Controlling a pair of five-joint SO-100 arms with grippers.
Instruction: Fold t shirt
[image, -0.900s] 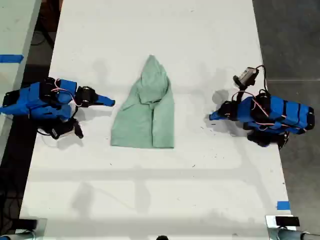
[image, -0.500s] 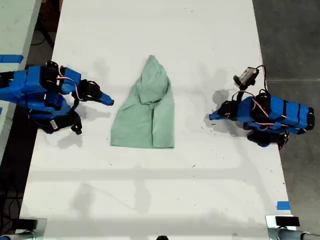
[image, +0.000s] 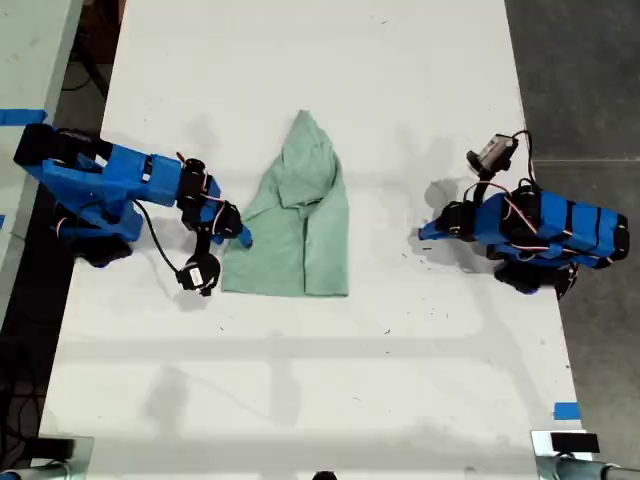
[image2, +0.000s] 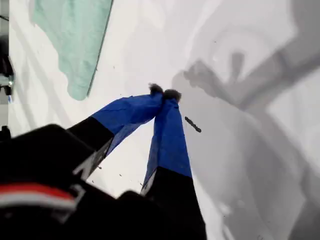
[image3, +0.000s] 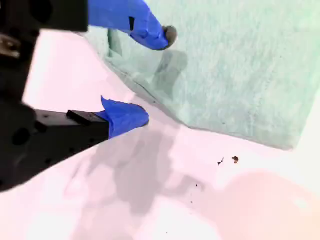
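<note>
The t shirt (image: 298, 225) is a pale mint-green cloth lying flat and wrinkled mid-table, tapering to a rounded end at the far side. My second gripper (image: 243, 238) has reached its edge on the exterior view's left, near the wide hem corner. It is open in the second wrist view (image3: 156, 75): one fingertip (image3: 165, 35) is over the t shirt (image3: 235, 65), the other over bare table. My first gripper (image: 422, 234) rests shut on the exterior view's right, apart from the cloth. Its tips (image2: 164, 92) meet with nothing between them, and the t shirt (image2: 75, 35) lies far off.
The white table (image: 300, 380) ends at dark floor on both sides of the exterior view. A blue tape mark (image: 566, 410) sits near its front corner on the exterior view's right. Another table with blue tape (image: 22, 116) stands at the exterior view's left.
My second arm has stretched out from the exterior view's left, and its gripper has moved down to the t shirt's edge. My first arm has not moved.
</note>
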